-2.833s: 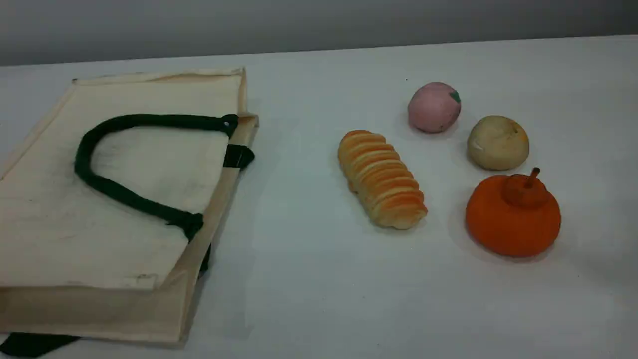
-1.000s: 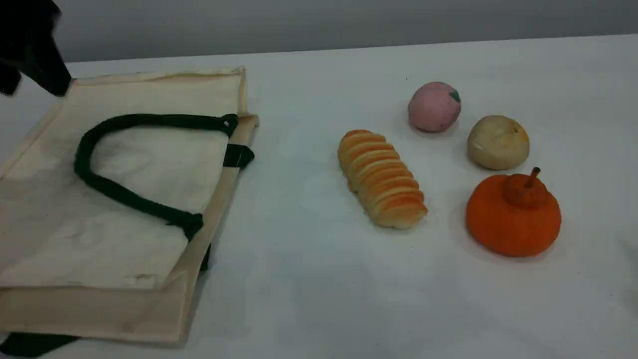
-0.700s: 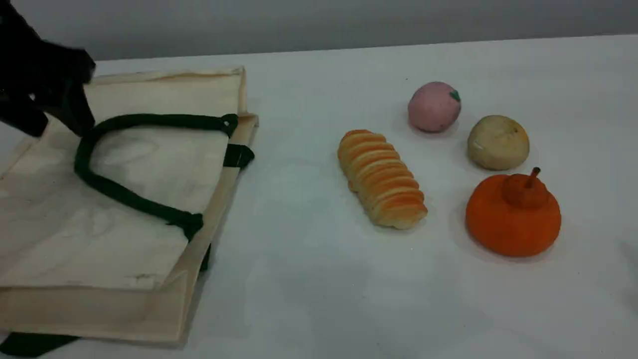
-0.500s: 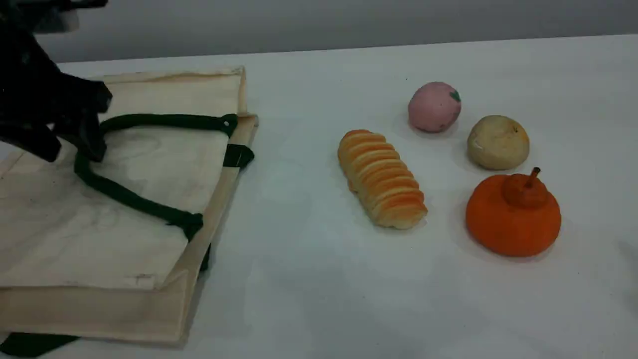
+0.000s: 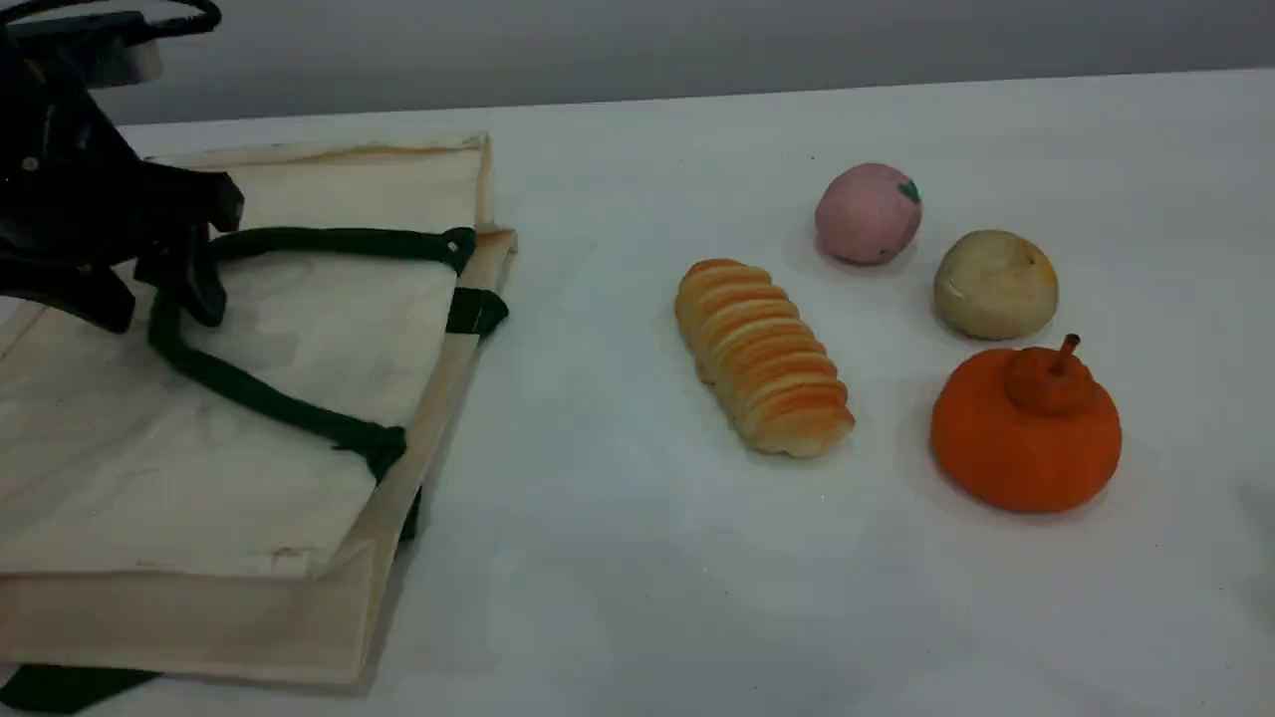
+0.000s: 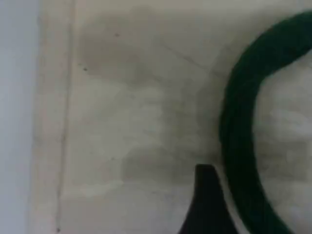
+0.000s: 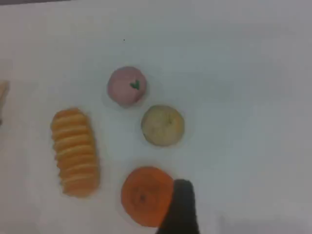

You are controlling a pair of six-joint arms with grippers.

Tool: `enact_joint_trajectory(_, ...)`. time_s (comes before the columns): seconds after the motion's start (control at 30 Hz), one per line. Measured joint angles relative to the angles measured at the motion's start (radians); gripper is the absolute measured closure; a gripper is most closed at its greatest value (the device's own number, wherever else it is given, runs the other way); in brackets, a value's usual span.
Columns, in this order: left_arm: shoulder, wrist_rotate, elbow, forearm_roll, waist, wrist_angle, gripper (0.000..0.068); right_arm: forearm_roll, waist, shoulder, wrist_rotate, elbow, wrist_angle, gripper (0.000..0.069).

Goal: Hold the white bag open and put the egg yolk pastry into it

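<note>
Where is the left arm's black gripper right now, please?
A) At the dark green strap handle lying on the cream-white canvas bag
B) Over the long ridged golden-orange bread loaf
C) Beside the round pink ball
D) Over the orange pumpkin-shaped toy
A: in the scene view the left gripper stands open at the bend of the dark green strap handle, which lies on the cream-white canvas bag.
</note>
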Motion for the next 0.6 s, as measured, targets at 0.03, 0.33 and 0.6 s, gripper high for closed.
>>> enact_joint_trajectory(0.03,0.001,-0.014,0.000,0.014,0.000,0.003,0.0230,0.000,0.000,0.000,0.000,0.000,0.000,0.0114)
enact_joint_trajectory(0.33,0.006,-0.072,0.000,0.075,0.000,0.010,0.0247,0.000,0.000,0.000,0.000,0.000,0.000,0.0114)
enact_joint_trajectory(0.6,0.035,-0.070,0.000,0.073,0.000,0.005,0.0355,0.000,0.000,0.000,0.000,0.000,0.001,0.0114)
